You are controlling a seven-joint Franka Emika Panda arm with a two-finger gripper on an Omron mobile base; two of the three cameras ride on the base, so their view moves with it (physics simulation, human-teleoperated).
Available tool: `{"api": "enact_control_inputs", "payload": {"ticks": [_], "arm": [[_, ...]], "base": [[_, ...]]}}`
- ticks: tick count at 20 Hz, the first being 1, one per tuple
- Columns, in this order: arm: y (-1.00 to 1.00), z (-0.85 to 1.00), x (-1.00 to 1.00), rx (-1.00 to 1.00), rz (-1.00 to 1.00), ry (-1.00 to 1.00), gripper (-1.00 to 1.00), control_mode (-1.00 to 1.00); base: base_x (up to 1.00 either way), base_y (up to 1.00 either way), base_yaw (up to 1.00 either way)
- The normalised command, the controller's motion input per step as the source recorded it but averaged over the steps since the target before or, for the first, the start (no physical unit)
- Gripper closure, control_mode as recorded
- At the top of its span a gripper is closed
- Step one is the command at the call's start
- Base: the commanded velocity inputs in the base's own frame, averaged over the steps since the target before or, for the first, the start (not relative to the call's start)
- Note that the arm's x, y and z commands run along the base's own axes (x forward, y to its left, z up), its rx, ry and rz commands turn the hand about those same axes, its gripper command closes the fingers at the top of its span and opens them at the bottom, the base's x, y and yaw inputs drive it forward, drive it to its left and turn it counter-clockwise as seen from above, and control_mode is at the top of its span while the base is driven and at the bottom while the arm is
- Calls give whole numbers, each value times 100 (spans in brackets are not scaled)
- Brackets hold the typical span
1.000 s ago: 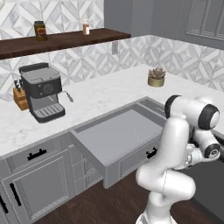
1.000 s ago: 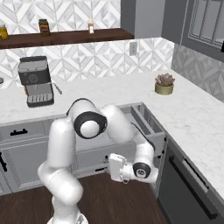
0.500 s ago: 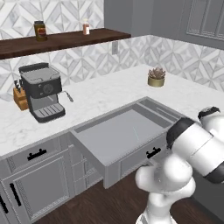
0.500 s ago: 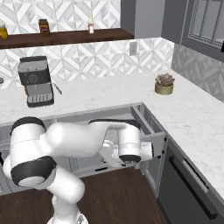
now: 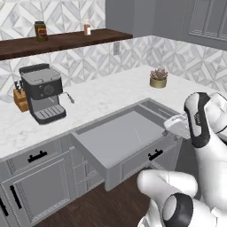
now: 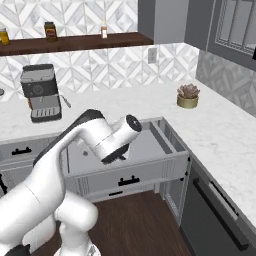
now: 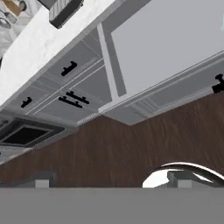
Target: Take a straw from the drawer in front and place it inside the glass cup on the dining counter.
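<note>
In the left base view the drawer (image 5: 128, 139) stands pulled out from under the counter (image 5: 102, 95), with the straw (image 5: 137, 134) a thin pale line on its floor. A coffee machine (image 5: 43, 92) and a potted plant (image 5: 158, 78) sit on the counter.

In the right base view the drawer (image 6: 142, 162) is open, and the arm (image 6: 107, 137) crosses in front of it.

In the hand view the gripper (image 7: 109, 180) has its jaws spread wide and empty above the wood floor (image 7: 113, 148); the drawer (image 7: 170, 48) lies at upper right.
</note>
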Motion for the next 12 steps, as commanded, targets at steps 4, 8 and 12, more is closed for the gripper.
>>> {"api": "enact_control_inputs", "payload": {"ticks": [4, 8, 12], "arm": [[14, 19, 43, -58, -19, 16, -100, -100], [-10, 0, 59, -45, -14, 11, -100, -100], [-25, -3, 69, -16, -12, 3, -100, -100]], "base": [[0, 0, 0], [0, 0, 0], [0, 0, 0]]}}
